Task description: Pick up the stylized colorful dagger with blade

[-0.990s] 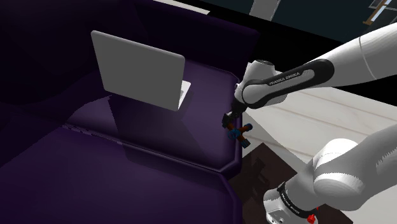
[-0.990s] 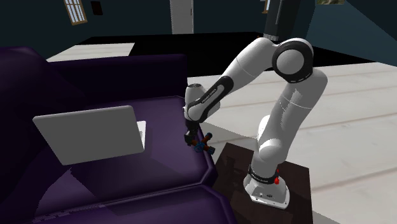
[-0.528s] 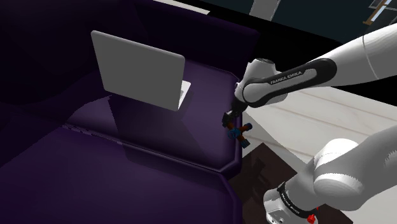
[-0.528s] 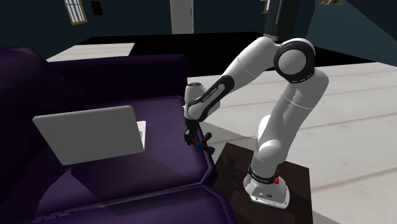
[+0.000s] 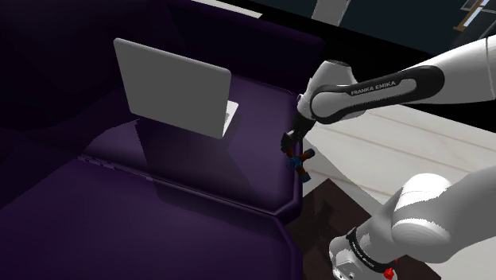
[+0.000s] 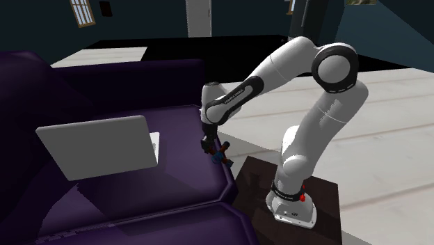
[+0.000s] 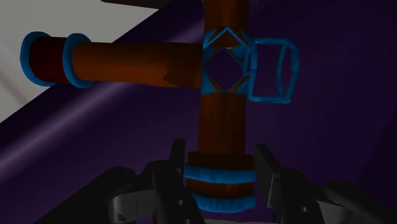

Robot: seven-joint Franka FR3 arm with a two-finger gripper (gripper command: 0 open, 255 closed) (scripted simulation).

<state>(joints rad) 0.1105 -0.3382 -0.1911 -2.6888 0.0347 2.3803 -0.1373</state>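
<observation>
Wrist view: all-black two-finger tool [image 7: 219,191] is clamped on the stylized dagger [image 7: 222,76], a brown-orange cross of cylinders with bright blue rings and a blue diamond hub. Fingers [image 7: 170,184] press both sides of one blue-ringed end. The rest of the dagger sticks out past the fingertips, with the dark purple sofa [image 7: 331,127] behind it.

Shoulder view: white Franka arm [image 5: 461,75] comes in from 3 o'clock, wrist bent down. Tool sits over the seat's outer corner, at 4 o'clock from the open grey laptop [image 5: 171,83] standing on the cushion, well apart from it. Dagger hangs at 5 o'clock off the tool. It looks just clear of the cushion, but contact is hard to judge from this angle. The dark box stand [image 5: 326,215] is at 5 o'clock from the dagger, pale plank floor [image 5: 413,135] at 3 o'clock.

Second exterior view: dagger in the tool at 3 o'clock from the laptop, beside the seat's edge; stand at 4 o'clock from it.
</observation>
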